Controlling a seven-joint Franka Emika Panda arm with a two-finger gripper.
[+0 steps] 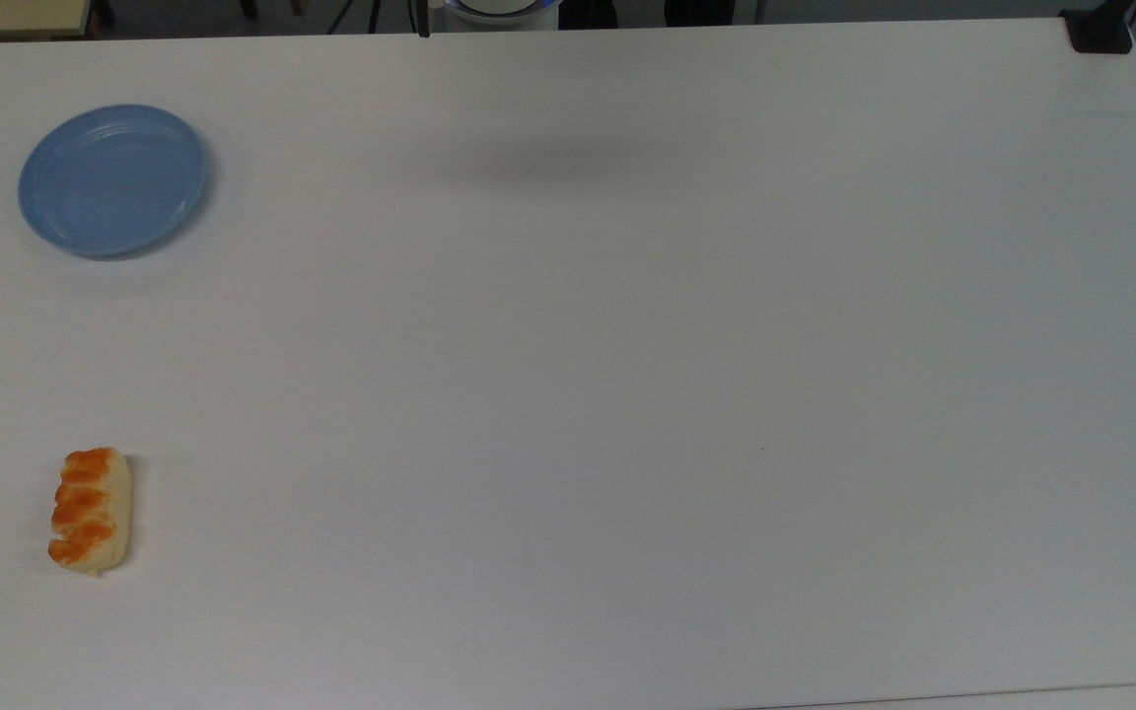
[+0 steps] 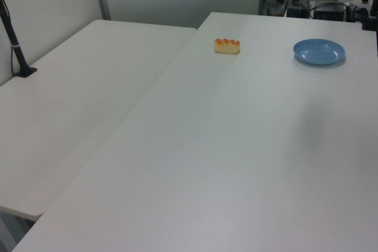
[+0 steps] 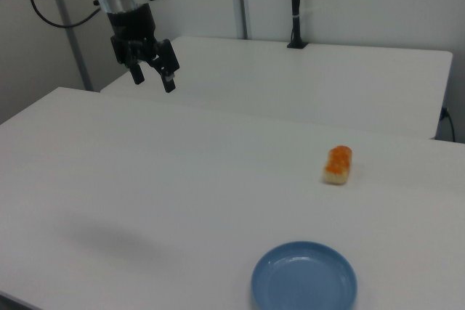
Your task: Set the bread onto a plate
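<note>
Work surface: a white table (image 1: 627, 394), matte, with a second white table (image 2: 77, 98) butted against it along the left view's left side. A black post (image 3: 294, 5) stands at the far edge of that second table in the right view.

Right view, nearest item: the plate (image 3: 304, 278), round and light blue, sits flat at the near edge with nothing on it. Beyond it and toward the right view's right lies the bread (image 3: 338, 164), pale cream with orange-brown stripes on top, flat on the table and well apart from the plate.

Top view confirms the separation: bread (image 1: 91, 511) near the top view's lower left, plate (image 1: 112, 180) toward its upper left, bare table between them.

In the right view, the gripper (image 3: 154, 79) hangs high above the table at the upper left, pointing down, jaws spread apart and holding nothing, far from both items.
</note>
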